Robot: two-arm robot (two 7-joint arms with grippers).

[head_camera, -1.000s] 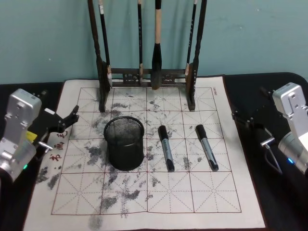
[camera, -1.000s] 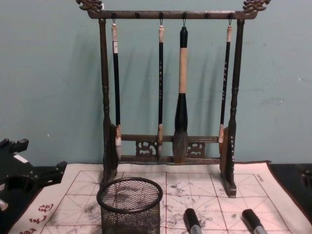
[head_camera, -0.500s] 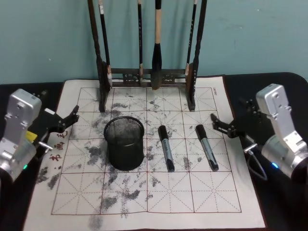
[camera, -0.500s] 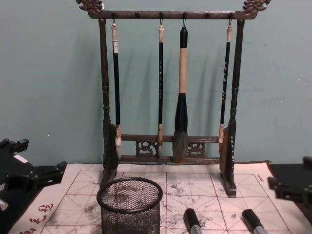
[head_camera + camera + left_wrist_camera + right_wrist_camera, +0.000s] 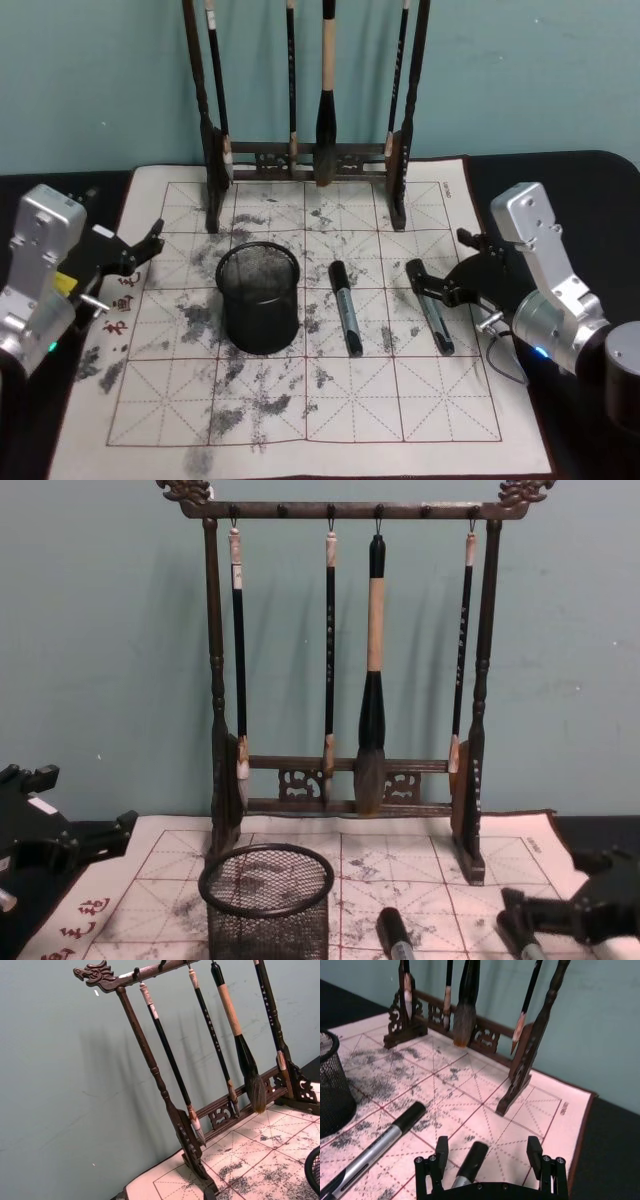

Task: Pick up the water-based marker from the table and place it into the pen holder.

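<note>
Two grey markers with black caps lie on the ink-stained practice mat, one [image 5: 345,308] beside the pen holder [image 5: 258,300] and one [image 5: 432,312] farther right. The holder, a round black mesh cup, stands upright at the mat's middle left. My right gripper [image 5: 434,272] hovers open low over the right marker's cap end. In the right wrist view its fingers [image 5: 441,1152] straddle that cap [image 5: 471,1157], apart from it, with the other marker [image 5: 375,1150] and the holder [image 5: 330,1085] beyond. My left gripper [image 5: 140,250] rests open at the mat's left edge.
A tall dark wooden brush rack [image 5: 305,155] with several hanging brushes stands at the back of the mat, against the teal wall. The white gridded mat [image 5: 300,420] has open space in front of the markers. Black tabletop [image 5: 560,190] lies on both sides.
My right arm has swung in from the right side of the table, and its open gripper now sits over the right marker's cap. The left arm, markers and holder have not moved.
</note>
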